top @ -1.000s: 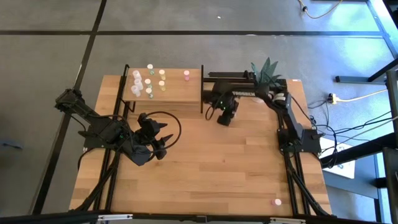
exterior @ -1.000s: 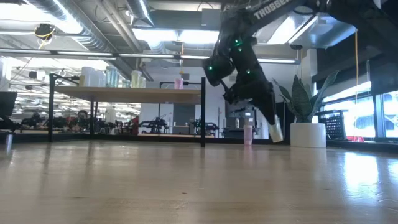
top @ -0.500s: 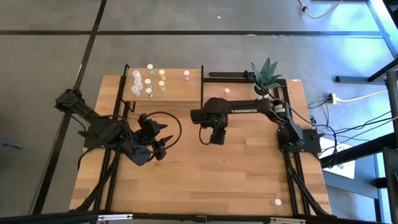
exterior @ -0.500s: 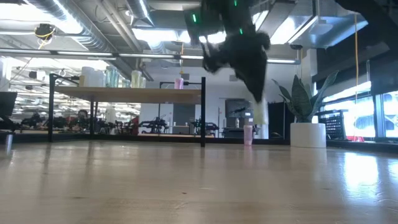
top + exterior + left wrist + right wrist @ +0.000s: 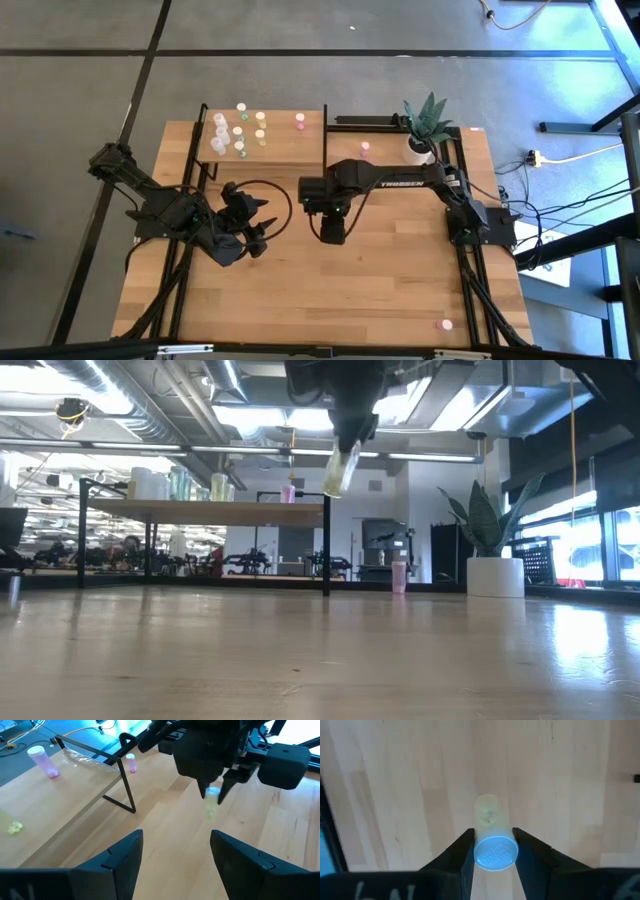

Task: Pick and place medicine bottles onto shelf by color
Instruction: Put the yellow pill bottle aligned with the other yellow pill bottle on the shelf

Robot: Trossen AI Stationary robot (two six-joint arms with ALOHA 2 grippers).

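Observation:
My right gripper (image 5: 332, 232) hangs over the middle of the table, shut on a small whitish medicine bottle (image 5: 340, 468) with a yellowish lower end. The same bottle (image 5: 212, 802) shows in the left wrist view, well above the wood. The shelf (image 5: 262, 145) stands at the far left and bears several bottles with white tops, some with green or yellow bodies, plus a pink one (image 5: 299, 120) near its right end. My left gripper (image 5: 262, 232) waits open to the left of the right one, with nothing between its fingers. My right gripper pinches the bottle's upper end (image 5: 494, 851) between its two fingers, one on each side. The fingers come from above and point down. The bottle hangs below them, slightly tilted, its yellowish end (image 5: 489, 812) lowest and clear of the table.
A pink bottle (image 5: 365, 147) stands on the table right of the shelf, and another (image 5: 446, 324) near the front right corner. A white plant pot (image 5: 420, 145) sits at the far right. Thin black posts (image 5: 326, 540) frame the shelf.
My right gripper has swung from beside the shelf's right end toward the table's near edge and left, rising and tipping until it points down. The bottle has gone with it, lifted high above the table. My left arm has kept still.

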